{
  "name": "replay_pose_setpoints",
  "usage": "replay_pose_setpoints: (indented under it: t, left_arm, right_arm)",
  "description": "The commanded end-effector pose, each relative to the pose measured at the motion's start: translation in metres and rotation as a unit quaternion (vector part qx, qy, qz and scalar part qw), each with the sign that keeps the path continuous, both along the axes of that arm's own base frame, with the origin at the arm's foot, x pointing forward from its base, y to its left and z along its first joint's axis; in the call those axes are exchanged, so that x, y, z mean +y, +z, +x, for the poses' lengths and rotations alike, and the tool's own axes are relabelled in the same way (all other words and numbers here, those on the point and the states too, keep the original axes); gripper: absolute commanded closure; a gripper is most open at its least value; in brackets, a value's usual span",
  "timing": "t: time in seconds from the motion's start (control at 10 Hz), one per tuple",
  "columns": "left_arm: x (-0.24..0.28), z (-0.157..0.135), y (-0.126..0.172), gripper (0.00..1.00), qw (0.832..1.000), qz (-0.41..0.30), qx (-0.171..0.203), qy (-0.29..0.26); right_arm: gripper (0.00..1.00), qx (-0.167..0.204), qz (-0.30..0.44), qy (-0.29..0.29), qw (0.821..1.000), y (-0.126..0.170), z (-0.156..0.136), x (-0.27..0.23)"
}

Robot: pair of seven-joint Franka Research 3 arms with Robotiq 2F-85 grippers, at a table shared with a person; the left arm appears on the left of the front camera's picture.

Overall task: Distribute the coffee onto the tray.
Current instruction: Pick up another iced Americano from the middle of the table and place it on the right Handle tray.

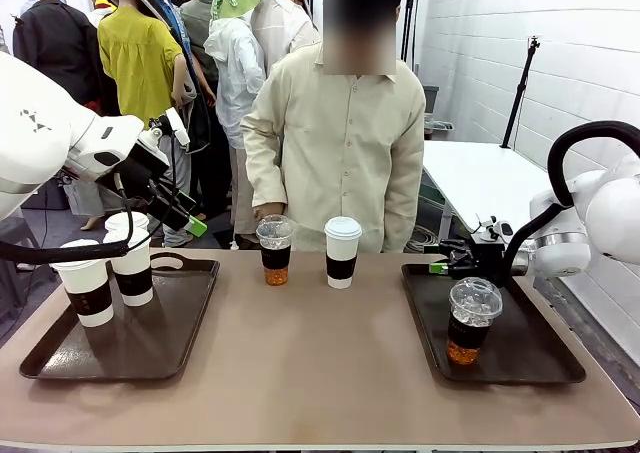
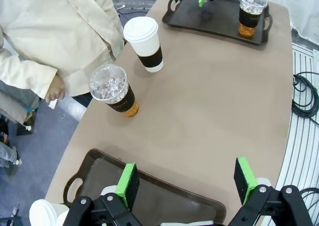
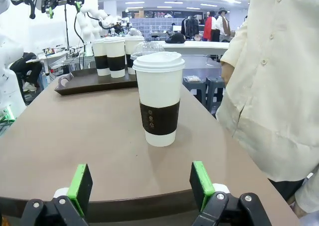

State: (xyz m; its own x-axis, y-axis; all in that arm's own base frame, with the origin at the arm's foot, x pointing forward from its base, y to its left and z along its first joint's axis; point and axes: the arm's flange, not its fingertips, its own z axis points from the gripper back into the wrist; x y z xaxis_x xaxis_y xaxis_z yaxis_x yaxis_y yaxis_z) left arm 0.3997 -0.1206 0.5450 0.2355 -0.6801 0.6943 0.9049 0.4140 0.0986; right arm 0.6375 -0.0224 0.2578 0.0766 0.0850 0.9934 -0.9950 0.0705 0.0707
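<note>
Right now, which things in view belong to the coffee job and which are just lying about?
Job: paper cup and iced coffee mid-table; second iced coffee on right tray; three paper cups on left tray.
Lying about: white side table; black stand; floor cables.

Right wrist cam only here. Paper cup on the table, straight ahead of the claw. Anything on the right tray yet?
Observer: Yes, one iced coffee stands upright on the right tray, in its left half.
Operator: Left claw holding anything?
Observer: No. The left claw is open and empty, and hovers over the left tray.
</note>
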Motion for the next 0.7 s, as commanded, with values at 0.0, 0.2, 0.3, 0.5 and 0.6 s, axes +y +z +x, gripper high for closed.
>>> replay_pose_setpoints:
  t: [0.0,0.2,0.3,0.5,0.6]
  left_arm:
    - [0.0031,0.0024,-0.0013,0.00,1.000,-0.007,-0.002,-0.010]
    - [0.0031,0.0024,-0.0013,0.00,1.000,-0.007,-0.002,-0.010]
    - [0.0031,0.0024,-0.0013,0.00,1.000,-0.007,-0.002,-0.010]
    - [0.0031,0.0024,-0.0013,0.00,1.000,-0.007,-0.002,-0.010]
    - [0.0031,0.0024,-0.0013,0.00,1.000,-0.007,-0.002,-0.010]
  right_arm:
    - [0.00,0.000,-0.001,0.001,1.000,0.0006,0.0003,0.0015]
    - [0.00,0.000,-0.001,0.001,1.000,0.0006,0.0003,0.0015]
    - [0.00,0.000,-0.001,0.001,1.000,0.0006,0.0003,0.0015]
    - [0.00,0.000,-0.001,0.001,1.000,0.0006,0.0003,0.0015]
    - [0.00,0.000,-0.001,0.001,1.000,0.0006,0.0003,0.0015]
